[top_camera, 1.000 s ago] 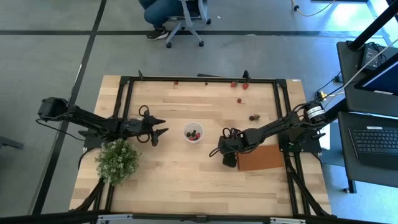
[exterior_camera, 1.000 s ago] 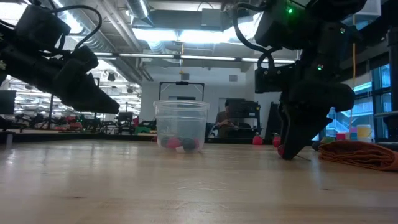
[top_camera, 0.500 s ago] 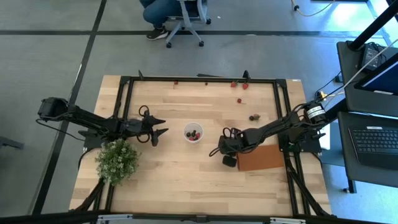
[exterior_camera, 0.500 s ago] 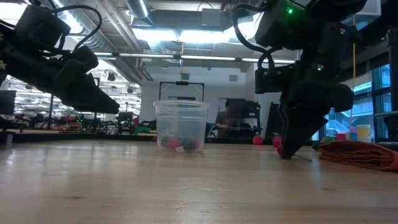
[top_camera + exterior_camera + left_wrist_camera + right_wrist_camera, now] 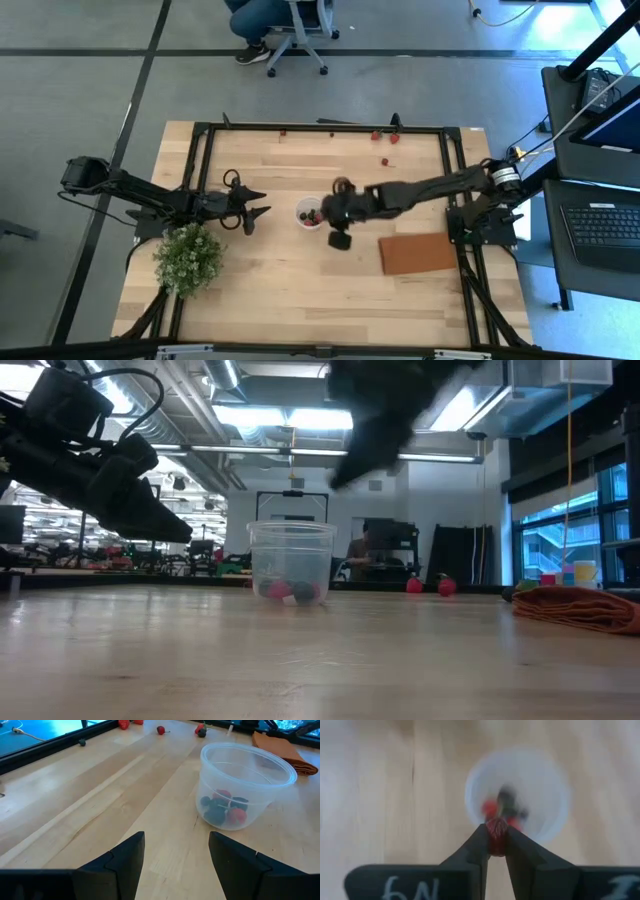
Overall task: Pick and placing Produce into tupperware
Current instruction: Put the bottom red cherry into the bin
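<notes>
In the low view the right arm is only a dark blur crossing the top of the picture above the tupperware (image 5: 291,560), so its claw cannot be made out there; the right wrist view is smeared too, yet it shows the right claw (image 5: 496,840) pinched together on one red berry (image 5: 496,831), with the cup's round white mouth (image 5: 517,795) directly beyond the fingertips. From above, the right claw (image 5: 330,211) sits just beside the cup (image 5: 311,212), on its right side. Inside the cup lie several pieces of produce (image 5: 223,809), red and dark ones heaped at the bottom, seen through the translucent wall. The left claw (image 5: 176,851) hangs with its two fingers apart and nothing between them, near the cup's left side and pointed at it. Loose berries (image 5: 385,137) are scattered along the far edge of the wooden surface (image 5: 270,290), well apart from the cup. A reddish-brown mat (image 5: 419,253) lies flat toward the right, and a leafy green bush (image 5: 188,258) stands near the left arm. A seated person's legs (image 5: 258,18) show beyond the far edge, cut off by the picture.
</notes>
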Motion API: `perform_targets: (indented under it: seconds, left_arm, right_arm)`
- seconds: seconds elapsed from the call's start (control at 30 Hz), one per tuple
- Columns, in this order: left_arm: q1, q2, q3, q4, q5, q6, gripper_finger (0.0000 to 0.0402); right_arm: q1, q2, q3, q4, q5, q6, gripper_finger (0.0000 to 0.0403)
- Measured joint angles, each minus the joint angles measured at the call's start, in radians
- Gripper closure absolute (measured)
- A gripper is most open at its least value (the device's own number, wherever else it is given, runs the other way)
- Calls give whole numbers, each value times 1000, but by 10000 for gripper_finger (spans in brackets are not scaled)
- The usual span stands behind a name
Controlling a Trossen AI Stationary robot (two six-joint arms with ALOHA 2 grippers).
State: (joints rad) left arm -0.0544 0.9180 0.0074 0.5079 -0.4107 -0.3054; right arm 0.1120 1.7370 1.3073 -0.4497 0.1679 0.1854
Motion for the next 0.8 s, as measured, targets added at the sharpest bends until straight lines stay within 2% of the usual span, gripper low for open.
perform_targets:
  seconds: [0.13,0.33,0.8]
  left_arm:
    - [0,0,0,0,0,0,187]
    - [0,0,0,0,0,-1,187]
    - [0,0,0,-2,0,-2,187]
  right_arm:
    - [-53,-1,78,74,-1,-63,345]
    - [-113,12,77,187,0,-64,345]
    - [-101,210,73,229,-65,-64,345]
